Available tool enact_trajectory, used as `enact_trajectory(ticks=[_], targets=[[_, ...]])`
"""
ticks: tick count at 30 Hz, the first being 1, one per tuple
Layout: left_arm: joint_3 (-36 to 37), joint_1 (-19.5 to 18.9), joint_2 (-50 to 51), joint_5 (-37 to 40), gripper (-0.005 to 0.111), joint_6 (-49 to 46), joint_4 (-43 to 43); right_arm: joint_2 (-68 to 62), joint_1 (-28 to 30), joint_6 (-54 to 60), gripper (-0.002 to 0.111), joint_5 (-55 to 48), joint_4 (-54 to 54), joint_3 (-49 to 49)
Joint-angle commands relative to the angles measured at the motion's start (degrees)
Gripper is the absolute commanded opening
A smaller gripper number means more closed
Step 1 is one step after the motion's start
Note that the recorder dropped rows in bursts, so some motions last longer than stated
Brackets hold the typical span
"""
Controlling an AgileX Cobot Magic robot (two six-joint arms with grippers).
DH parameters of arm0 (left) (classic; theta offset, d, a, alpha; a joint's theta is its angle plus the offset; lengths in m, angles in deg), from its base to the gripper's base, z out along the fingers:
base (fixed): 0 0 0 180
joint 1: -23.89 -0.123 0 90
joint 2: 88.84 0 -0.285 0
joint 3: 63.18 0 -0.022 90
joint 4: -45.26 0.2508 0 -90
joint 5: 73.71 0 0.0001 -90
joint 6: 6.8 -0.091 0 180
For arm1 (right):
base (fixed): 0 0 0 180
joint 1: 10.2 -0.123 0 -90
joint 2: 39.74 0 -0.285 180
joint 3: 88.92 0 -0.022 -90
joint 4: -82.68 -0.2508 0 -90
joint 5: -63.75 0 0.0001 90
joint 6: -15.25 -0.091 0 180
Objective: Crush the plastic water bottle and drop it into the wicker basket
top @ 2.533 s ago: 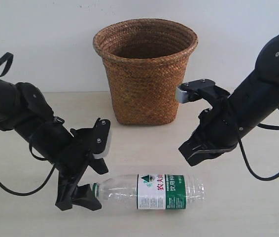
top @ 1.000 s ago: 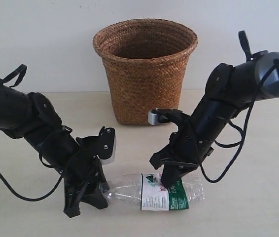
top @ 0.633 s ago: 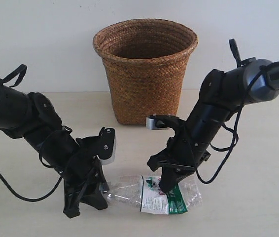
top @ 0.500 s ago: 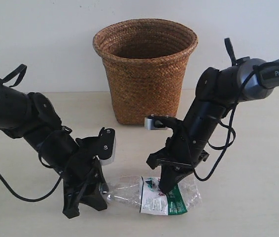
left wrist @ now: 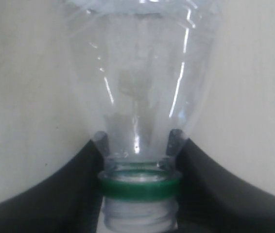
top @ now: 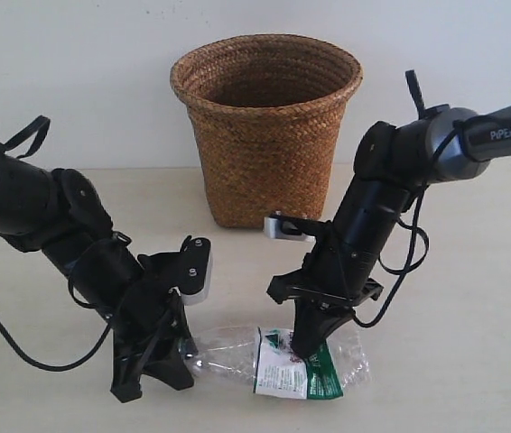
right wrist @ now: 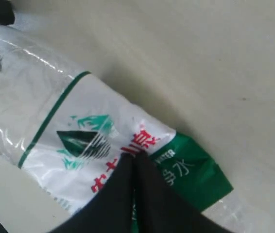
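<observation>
Plastic water bottle [top: 224,347] is clear, its neck ring [left wrist: 140,188] green, its label [right wrist: 94,141] white and green with red characters. At 12 o'clock, the wicker basket [top: 264,153] is woven brown.

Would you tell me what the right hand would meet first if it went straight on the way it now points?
The right hand points down at the plastic water bottle and seems to be touching its label; beyond that lies only the table.

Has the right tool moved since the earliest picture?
Yes. The right tool went down and left in the exterior view: from beside the wicker basket, at its right, onto the plastic water bottle lying before it.
</observation>
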Motion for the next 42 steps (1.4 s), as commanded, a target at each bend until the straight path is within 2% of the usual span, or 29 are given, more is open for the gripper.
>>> enact_trajectory(ticks=[1, 11, 16, 42], targets=[[0.27, 0.66, 0.75, -1.9, 0.004, 2.32, 0.35, 4.67, 0.43, -0.29, 0.0, -0.55, 4.96, 1.65], [0.27, 0.66, 0.75, -2.49, 0.004, 4.45, 2.42, 12.32, -1.55, 0.62, 0.0, -3.03, -3.02, 1.65], [0.27, 0.66, 0.75, -3.03, 0.004, 5.1, 3.0, 10.03, -5.6, -0.76, 0.0, 0.92, -2.29, 1.65], [0.27, 0.66, 0.75, -3.03, 0.004, 5.1, 2.88, -6.24, -5.81, -4.9, 0.0, 9.42, -3.61, 0.71]])
